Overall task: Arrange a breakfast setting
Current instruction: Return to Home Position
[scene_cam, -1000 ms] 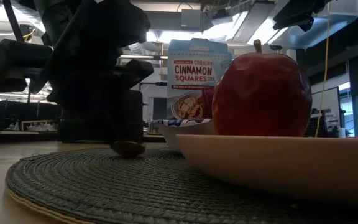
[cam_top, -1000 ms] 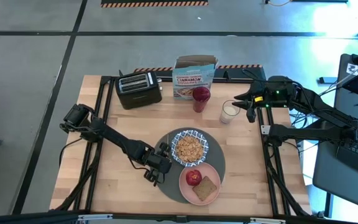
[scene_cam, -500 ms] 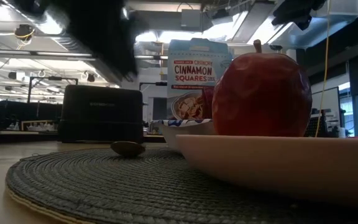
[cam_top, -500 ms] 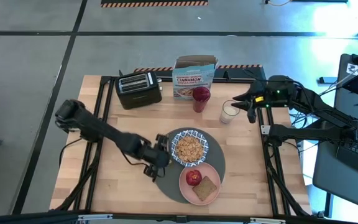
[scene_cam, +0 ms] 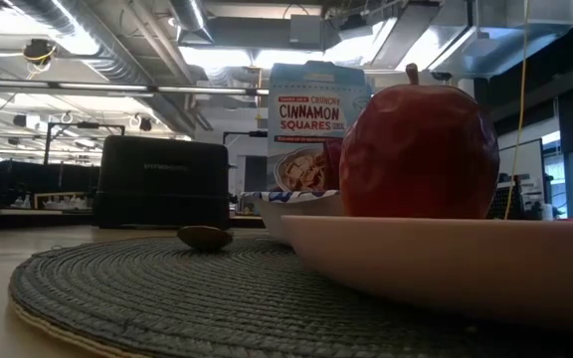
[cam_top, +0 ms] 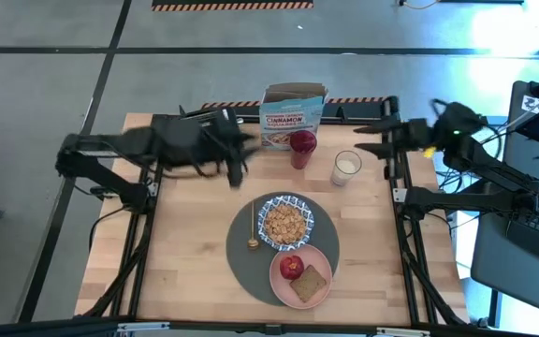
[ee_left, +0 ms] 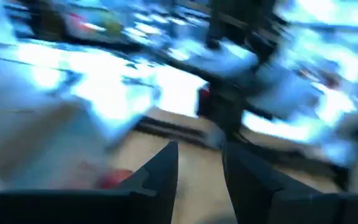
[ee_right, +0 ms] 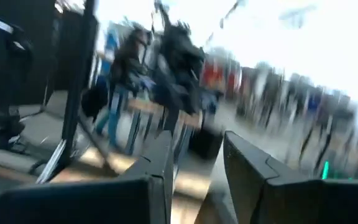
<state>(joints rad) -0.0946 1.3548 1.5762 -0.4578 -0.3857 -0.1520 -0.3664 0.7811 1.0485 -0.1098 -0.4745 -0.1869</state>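
- Now the left gripper (cam_top: 236, 174) has swung up off the mat and hangs over the back of the table, fingers slightly parted, gripping nothing.
- Well forward of it, the small gold spoon (cam_top: 252, 227) lies uncovered on the round dark-grey mat (cam_top: 240, 267), just beside the blue-and-white patterned bowl (cam_top: 285, 222).
- The right gripper (cam_top: 374, 138) has drawn back too, fingers spread and empty; the milk glass (cam_top: 345, 167) stands near it.
- You can judge the setting laid; only parking both arms remains.

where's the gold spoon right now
In the high view, the small gold spoon lies on the left part of the round dark-grey mat, just left of the blue-and-white patterned bowl.
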